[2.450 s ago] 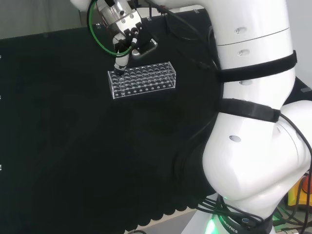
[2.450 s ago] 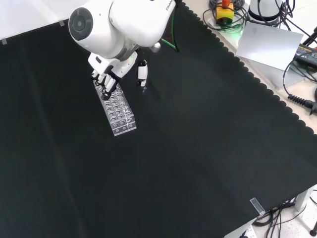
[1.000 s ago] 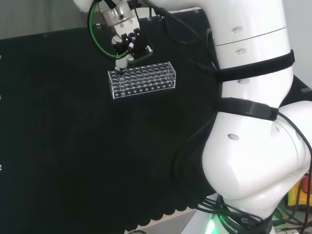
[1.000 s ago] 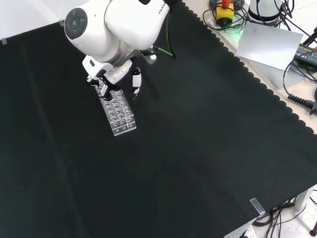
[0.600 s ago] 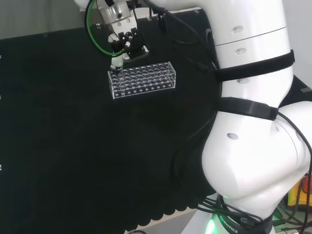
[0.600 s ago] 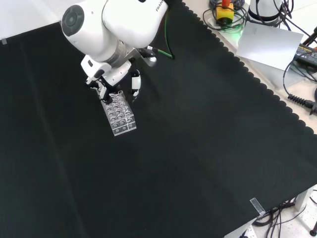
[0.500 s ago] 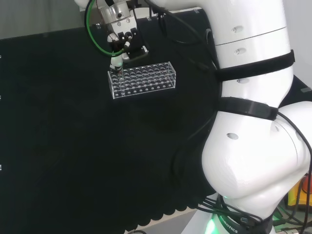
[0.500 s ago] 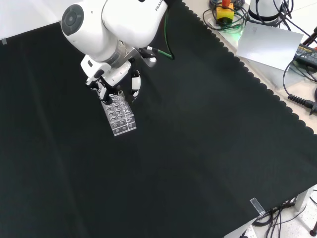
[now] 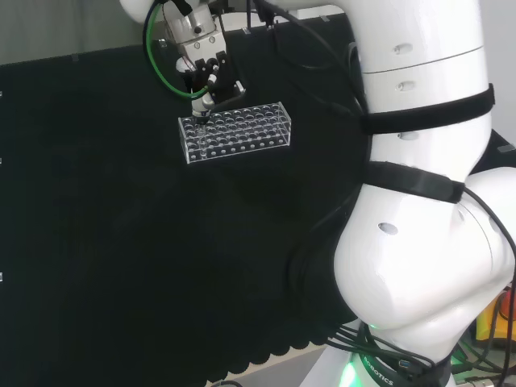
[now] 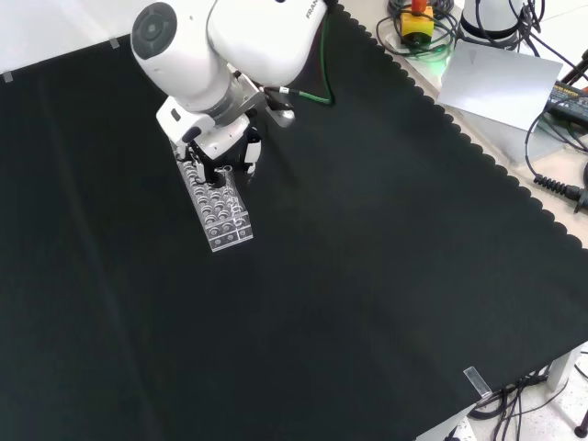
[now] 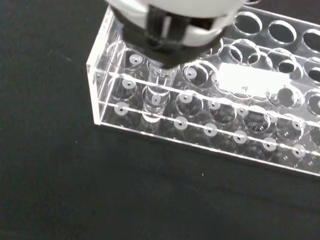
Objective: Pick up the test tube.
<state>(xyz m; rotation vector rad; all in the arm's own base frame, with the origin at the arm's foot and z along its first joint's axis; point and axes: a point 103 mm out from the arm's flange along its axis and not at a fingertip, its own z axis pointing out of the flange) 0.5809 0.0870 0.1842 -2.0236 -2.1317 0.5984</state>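
A clear plastic test tube rack (image 9: 234,133) with several rows of holes lies on the black cloth, in the front view (image 10: 219,209) just below the hand. A clear test tube (image 11: 155,92) stands upright in a hole near one end of the rack (image 11: 215,117). The black and white hand (image 9: 205,74) hangs over the rack's left end in the head view, fingertips down. In the wrist view the hand (image 11: 167,27) has its fingertips drawn together on the tube's top. From the front, the hand (image 10: 213,138) covers the rack's far end, the thumb (image 10: 250,152) beside it.
The arm's big white links (image 9: 419,201) take up the right of the head view. A green cable (image 9: 153,56) loops by the wrist. Beyond the cloth's scalloped edge (image 10: 487,152) lie a grey sheet (image 10: 501,78), cables and a red-and-yellow button box (image 10: 418,18).
The fingers and thumb, spread apart earlier, have come together over the rack's end. The wrist has swung slightly to the right in both views. The rack has not moved.
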